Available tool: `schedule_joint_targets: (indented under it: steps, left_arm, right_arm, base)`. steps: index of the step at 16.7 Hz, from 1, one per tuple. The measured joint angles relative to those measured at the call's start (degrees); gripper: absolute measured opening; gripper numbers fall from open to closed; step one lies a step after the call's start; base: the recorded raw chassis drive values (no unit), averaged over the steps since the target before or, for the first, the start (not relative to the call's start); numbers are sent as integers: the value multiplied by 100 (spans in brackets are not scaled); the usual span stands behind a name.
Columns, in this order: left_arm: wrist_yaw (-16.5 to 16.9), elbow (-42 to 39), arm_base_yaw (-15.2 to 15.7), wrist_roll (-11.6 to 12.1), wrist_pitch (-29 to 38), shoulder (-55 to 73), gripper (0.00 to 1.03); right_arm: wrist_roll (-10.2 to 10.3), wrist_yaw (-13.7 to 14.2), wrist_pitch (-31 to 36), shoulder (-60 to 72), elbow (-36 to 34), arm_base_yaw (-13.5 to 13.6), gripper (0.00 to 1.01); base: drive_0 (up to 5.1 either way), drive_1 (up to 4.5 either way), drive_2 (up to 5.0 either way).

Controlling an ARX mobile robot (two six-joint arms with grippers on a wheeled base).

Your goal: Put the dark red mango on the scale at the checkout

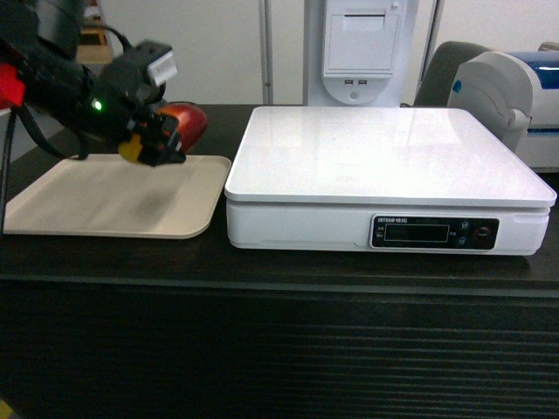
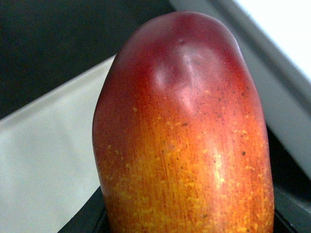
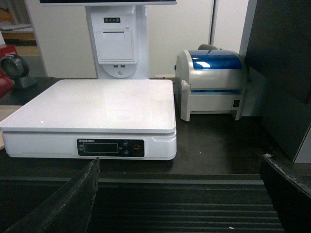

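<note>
The dark red mango point(image 1: 190, 120) sits in my left gripper point(image 1: 162, 141), which is shut on it over the back right corner of the beige tray. In the left wrist view the mango point(image 2: 184, 136) fills the frame, red at the tip and orange near the jaws. To its right the white scale point(image 1: 384, 161) stands on the black checkout counter point(image 1: 262, 271), top bare. My right gripper point(image 3: 180, 194) hangs open in front of the counter's ribbed face, right of the scale point(image 3: 97, 109), holding nothing. It is out of the head view.
The beige tray point(image 1: 96, 205) lies left of the scale. A white and blue label printer point(image 3: 214, 82) stands right of the scale, and a white kiosk post point(image 1: 362, 52) behind it. A barcode scanner point(image 3: 12, 68) is at the far left.
</note>
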Motion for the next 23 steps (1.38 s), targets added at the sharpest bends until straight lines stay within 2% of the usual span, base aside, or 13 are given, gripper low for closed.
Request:
schedule_joint_targets:
  steps: [5, 6, 7, 8, 9, 10, 13, 16, 23]
  left_arm:
    - [92, -258, -105, -192, 168, -562, 58]
    - [146, -376, -195, -337, 267, -848, 58]
    - [258, -481, -859, -1246, 570, -1631, 58]
    - [127, -245, -1668, -2133, 549, -1473, 58]
    - [-192, 334, -2203, -2549, 302, -966, 58]
    - [-284, 638, -2420, -2739, 136, -651, 58]
    - [-529, 1279, -2688, -3119, -109, -61, 58]
    - [-713, 2041, -2855, -3364, -437, 485, 58]
    - [-1123, 3442, -2938, -3893, -1349, 1537, 58]
  right_arm:
    - [0, 2, 0, -2, 0, 0, 98]
    - [0, 0, 0, 0, 0, 0, 98]
    - [0, 2, 2, -2, 0, 0, 98]
    - [0, 2, 0, -2, 0, 0, 98]
    - [0, 2, 0, -2, 0, 0, 98]
    - [0, 2, 0, -2, 0, 0, 98]
    - [0, 2, 0, -2, 0, 0, 98]
    - [0, 2, 0, -2, 0, 0, 98]
    - [0, 2, 0, -2, 0, 0, 98]
  base:
    - [0, 0, 0]
    - [0, 0, 0]
    - [0, 0, 0]
    - [0, 0, 0]
    - [0, 0, 0]
    - [0, 0, 0]
    - [0, 0, 0]
    - [0, 0, 0]
    - [0, 0, 0]
